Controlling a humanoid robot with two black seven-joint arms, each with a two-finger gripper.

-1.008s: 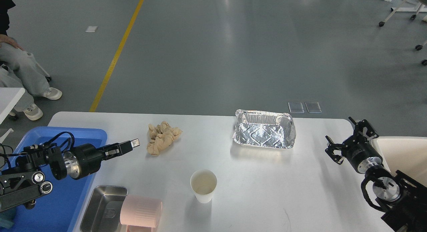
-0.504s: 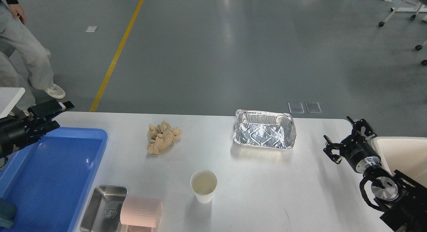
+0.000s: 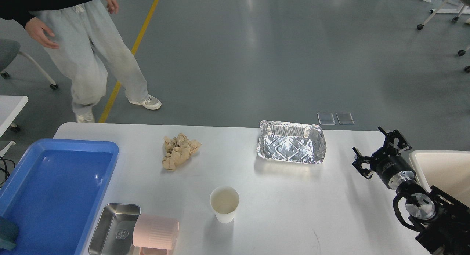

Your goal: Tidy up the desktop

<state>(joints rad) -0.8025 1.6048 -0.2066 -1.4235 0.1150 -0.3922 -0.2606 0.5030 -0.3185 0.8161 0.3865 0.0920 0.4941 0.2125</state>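
Observation:
The white desktop [image 3: 279, 196] fills the lower part of the head view. On it lie a crumpled tan paper wad [image 3: 179, 150], an empty foil container [image 3: 291, 146], a white paper cup [image 3: 224, 203], a steel tray [image 3: 113, 230] and a pink cup on its side [image 3: 156, 233]. My right gripper [image 3: 378, 150] is open and empty above the desktop's right edge, right of the foil container. My left gripper is out of view.
A blue plastic tray [image 3: 55, 192] sits at the left edge. A cream bin [image 3: 440, 167] stands at the right. A person in grey trousers [image 3: 91, 53] walks on the floor beyond the desktop. A small white table corner [image 3: 11, 108] is at far left.
My left arm has swung left off the blue tray and out of view. My right gripper has drifted slightly left. The person has stood up and walked right.

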